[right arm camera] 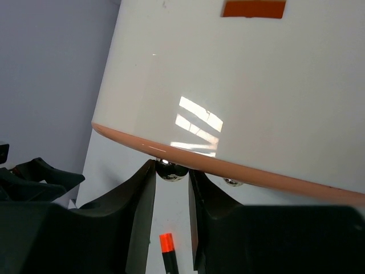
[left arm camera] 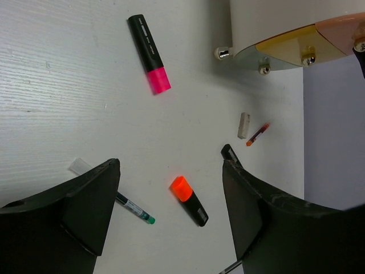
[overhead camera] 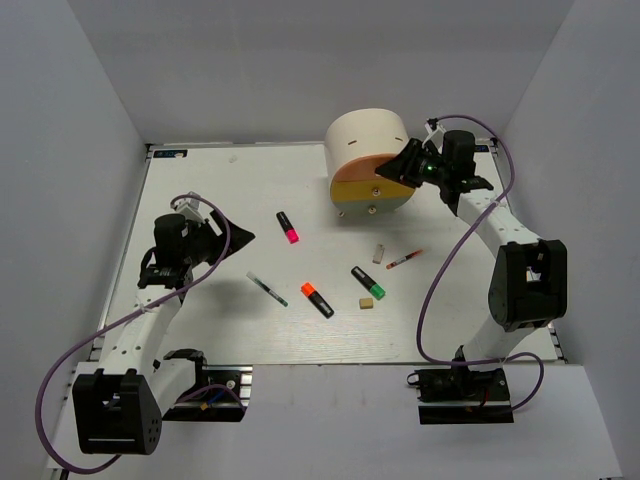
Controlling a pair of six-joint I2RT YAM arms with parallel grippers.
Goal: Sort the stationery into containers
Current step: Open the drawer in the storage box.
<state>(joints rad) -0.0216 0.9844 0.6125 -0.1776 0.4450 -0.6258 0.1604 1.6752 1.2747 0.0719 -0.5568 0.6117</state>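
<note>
Top external view: over on the left, the left gripper (overhead camera: 243,236) hangs above the table (overhead camera: 190,190), jaws spread wide and gripping nothing. Its own wrist camera looks down through that gap. The orange highlighter (left arm camera: 189,200) lies on the table squarely between the two fingers. A thin dark green pen (left arm camera: 122,201) pokes out from under one finger, and the black end of the green highlighter (overhead camera: 368,283) shows right at the inner edge of the other. Well out past the fingertips lies the pink highlighter (left arm camera: 149,53). Off to the side of the tips, a whitish eraser (left arm camera: 243,125) and a small red-tipped pen (left arm camera: 257,134) lie near each other without touching. A second, tan eraser (overhead camera: 366,303) sits just beside the green highlighter's coloured end. Moving right, the cream organiser (overhead camera: 368,135) stands toward the far edge, and the right gripper (overhead camera: 385,172) is pushed up against its front. In the right wrist view the orange drawer knob (right arm camera: 171,170) fills the space between the jaws, with a finger against each side, so it looks pinched. The orange drawer (right arm camera: 239,168) runs just above the fingertips, and the yellow drawer (overhead camera: 372,190) sits beneath it.
</note>
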